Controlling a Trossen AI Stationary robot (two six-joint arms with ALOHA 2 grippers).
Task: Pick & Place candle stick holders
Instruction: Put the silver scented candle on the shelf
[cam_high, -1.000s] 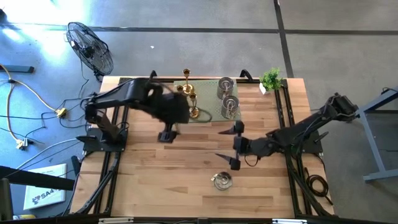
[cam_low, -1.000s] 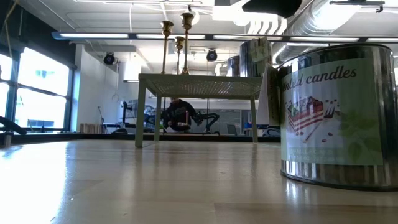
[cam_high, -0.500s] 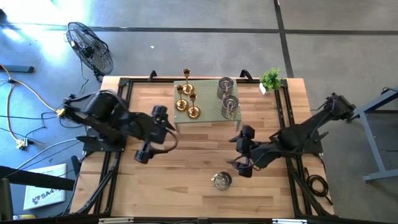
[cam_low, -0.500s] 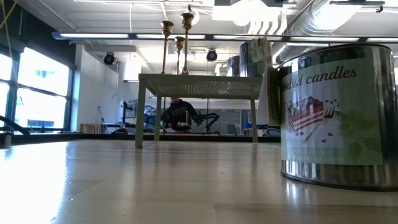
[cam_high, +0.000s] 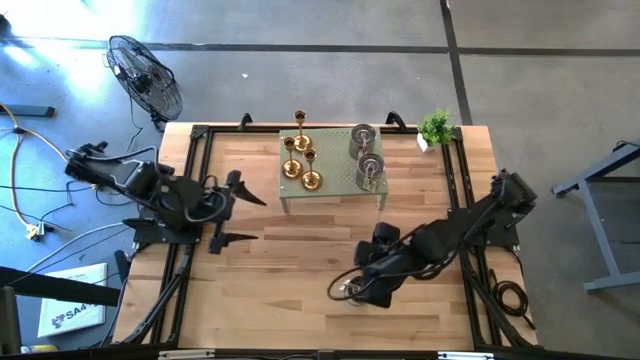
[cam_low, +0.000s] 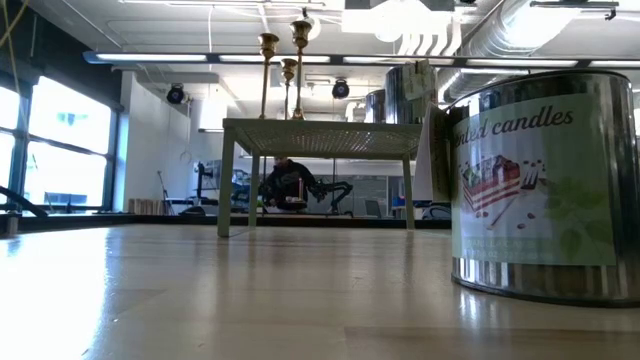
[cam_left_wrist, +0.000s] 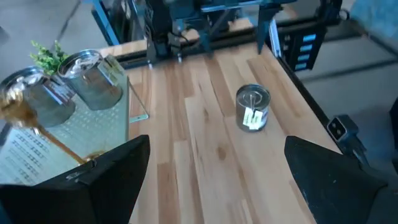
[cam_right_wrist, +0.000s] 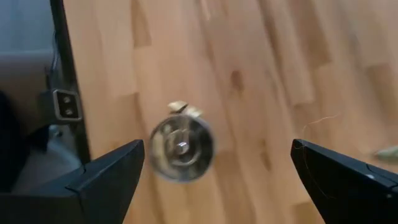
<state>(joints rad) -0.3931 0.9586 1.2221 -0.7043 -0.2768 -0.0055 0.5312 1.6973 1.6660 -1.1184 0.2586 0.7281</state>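
A small pale-green mesh stand (cam_high: 331, 185) at the far middle carries three gold holders (cam_high: 300, 158) and two silvery holders (cam_high: 366, 155); they also show in the low view (cam_low: 284, 70). A third silvery holder (cam_right_wrist: 181, 142), with a paper label, stands on the table near the near edge (cam_low: 540, 190) (cam_left_wrist: 253, 107). My right gripper (cam_high: 340, 290) is open and hangs over it, pointing down, fingers apart on either side (cam_right_wrist: 227, 180). In the high view it is mostly hidden under that gripper. My left gripper (cam_high: 250, 215) is open and empty at the table's left.
A small green potted plant (cam_high: 435, 126) stands at the far right corner. Black frame rails (cam_high: 190, 250) run along the table's left and right sides. Bare wood (cam_high: 300, 250) lies between the stand and the near edge. A floor fan (cam_high: 145, 75) stands beyond the table.
My left gripper has drawn back from the stand toward the table's left edge, staying open. My right gripper has gone toward the near edge, tipping down until it is over the silvery holder on the table. The holders have not moved.
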